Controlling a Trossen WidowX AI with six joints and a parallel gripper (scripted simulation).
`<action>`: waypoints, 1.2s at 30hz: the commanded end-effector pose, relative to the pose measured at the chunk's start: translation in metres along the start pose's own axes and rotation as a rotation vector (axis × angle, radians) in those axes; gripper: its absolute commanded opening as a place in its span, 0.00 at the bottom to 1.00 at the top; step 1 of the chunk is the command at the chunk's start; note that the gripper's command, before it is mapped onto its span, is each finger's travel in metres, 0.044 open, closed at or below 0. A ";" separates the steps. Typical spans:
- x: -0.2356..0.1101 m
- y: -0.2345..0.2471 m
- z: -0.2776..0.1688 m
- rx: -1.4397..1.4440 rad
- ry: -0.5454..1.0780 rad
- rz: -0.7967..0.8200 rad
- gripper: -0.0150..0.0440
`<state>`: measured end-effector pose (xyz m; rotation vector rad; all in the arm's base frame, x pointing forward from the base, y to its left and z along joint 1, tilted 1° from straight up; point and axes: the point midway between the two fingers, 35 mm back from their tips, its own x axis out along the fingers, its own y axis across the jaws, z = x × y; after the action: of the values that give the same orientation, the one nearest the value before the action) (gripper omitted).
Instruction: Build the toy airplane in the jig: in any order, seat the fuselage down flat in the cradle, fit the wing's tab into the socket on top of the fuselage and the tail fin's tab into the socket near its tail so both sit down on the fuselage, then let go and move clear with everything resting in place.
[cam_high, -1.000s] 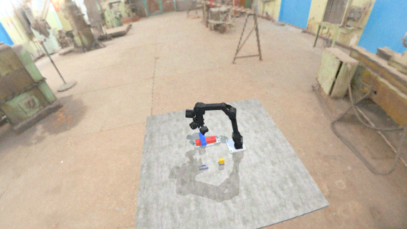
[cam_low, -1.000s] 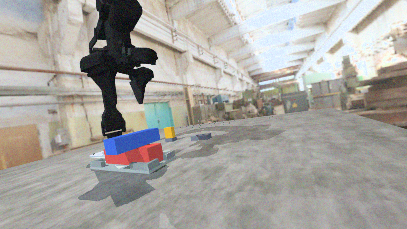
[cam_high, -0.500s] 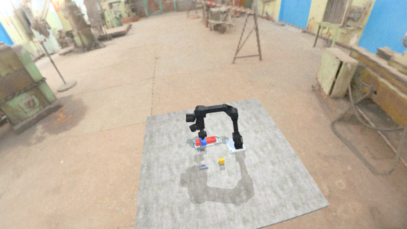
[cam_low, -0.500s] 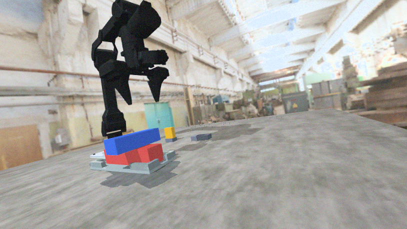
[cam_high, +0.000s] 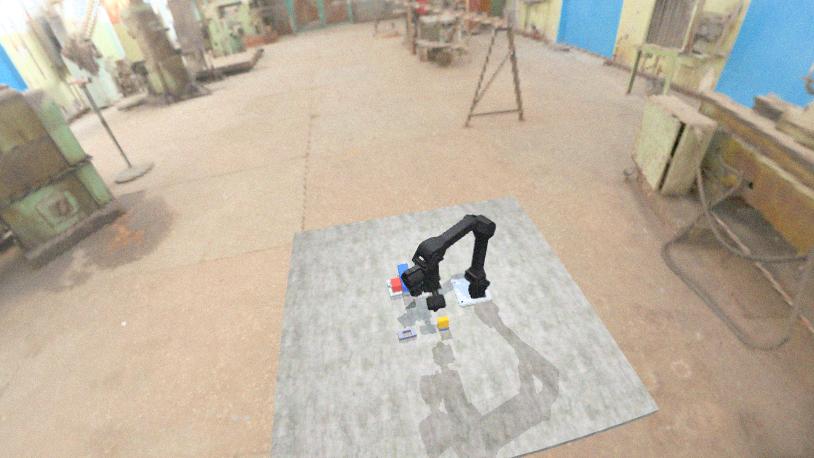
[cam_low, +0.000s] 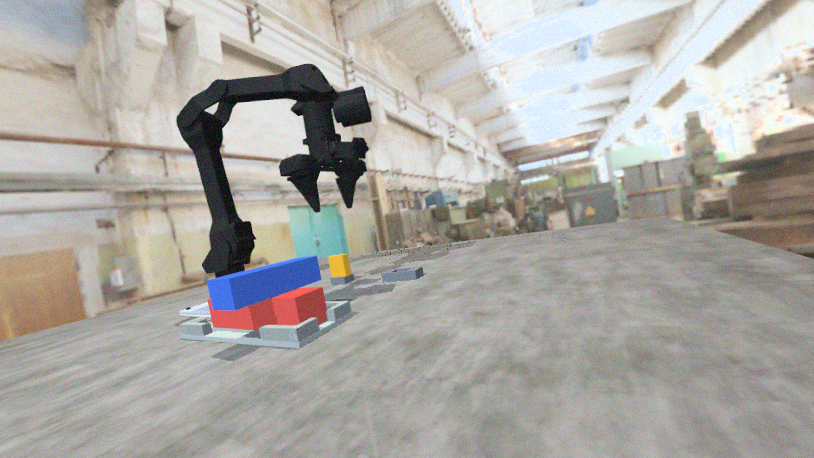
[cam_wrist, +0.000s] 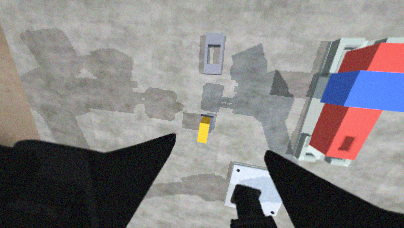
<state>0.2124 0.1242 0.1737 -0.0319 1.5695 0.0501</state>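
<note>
Claw wide and carrying nothing, hanging high over the surface. The yellow tail fin stands almost straight below it. Off to its side the red body sits in the cradle with the blue wing across it. The fin looks next: drop, centre, pinch, carry to the rear socket.

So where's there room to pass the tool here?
Open stretch between the small yellow block and the grey slotted holder, and left of both. Crowded on the right: grey cradle with red fuselage, blue wing bar, white base plate.
</note>
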 end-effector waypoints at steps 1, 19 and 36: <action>0.004 0.020 -0.029 0.013 -0.003 -0.017 1.00; 0.077 0.022 -0.034 0.014 -0.004 -0.019 1.00; 0.101 0.023 -0.033 0.014 -0.004 -0.019 1.00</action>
<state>0.1792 0.1477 0.0799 -0.0294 1.5585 0.0337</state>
